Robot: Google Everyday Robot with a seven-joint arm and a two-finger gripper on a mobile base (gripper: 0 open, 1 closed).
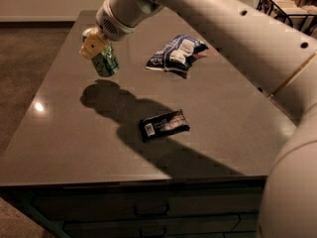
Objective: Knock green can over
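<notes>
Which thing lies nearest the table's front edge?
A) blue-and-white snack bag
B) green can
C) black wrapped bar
C: the black wrapped bar lies closest to the front; the gripper is at the green can, farther back on the left.

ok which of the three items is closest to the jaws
The green can, tilted right under the jaws near the left table edge; the blue-and-white snack bag and black bar lie flat, apart from them.
</notes>
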